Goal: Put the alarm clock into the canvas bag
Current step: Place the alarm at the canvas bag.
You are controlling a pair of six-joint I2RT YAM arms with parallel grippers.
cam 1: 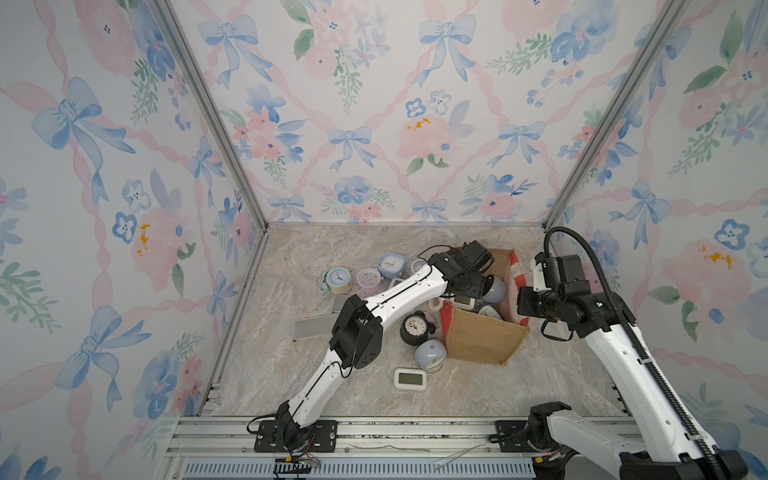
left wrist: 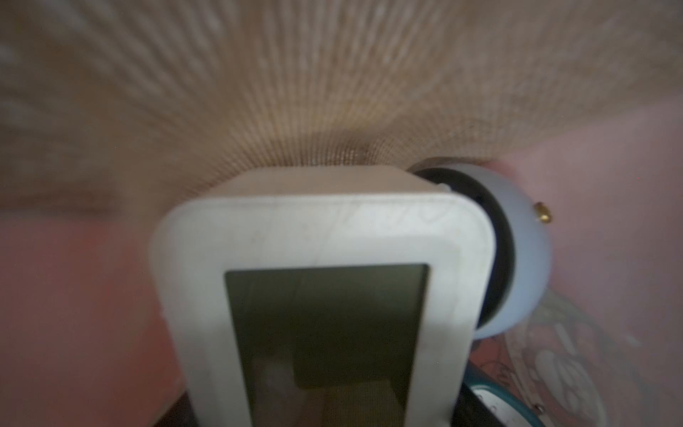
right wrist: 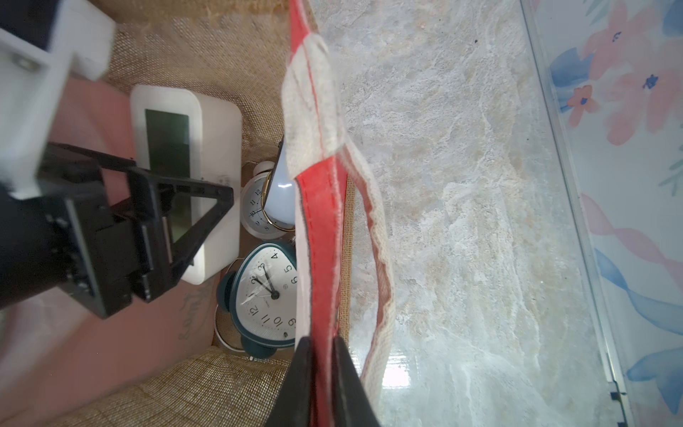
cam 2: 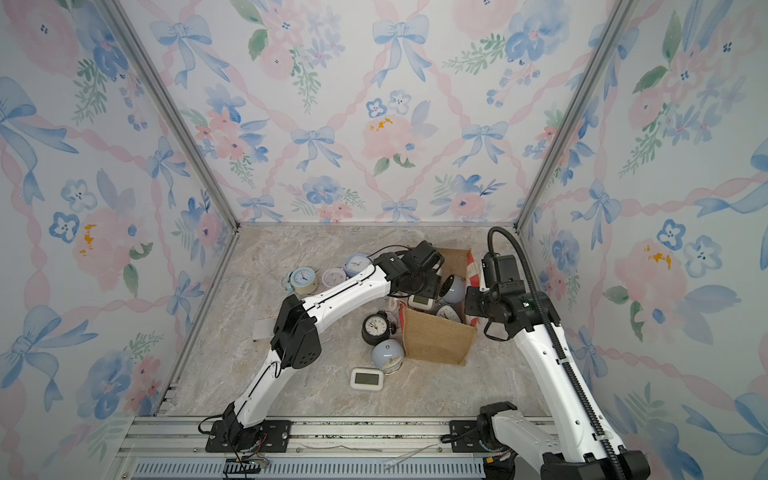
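The right pincer (right wrist: 321,345) is closed on the red rim of the canvas bag (cam 1: 478,340) at its 3 o'clock side; the left pincer (cam 1: 465,293) grips the alarm clock (right wrist: 207,148) low inside the bag. A tilted release may knock it on the glass faces (right wrist: 266,292) below, or the rising arm may snag the soft wall. I count three loose clocks (cam 1: 415,328) at the bag's 8 o'clock, four inside it, and at least five at 10 o'clock.
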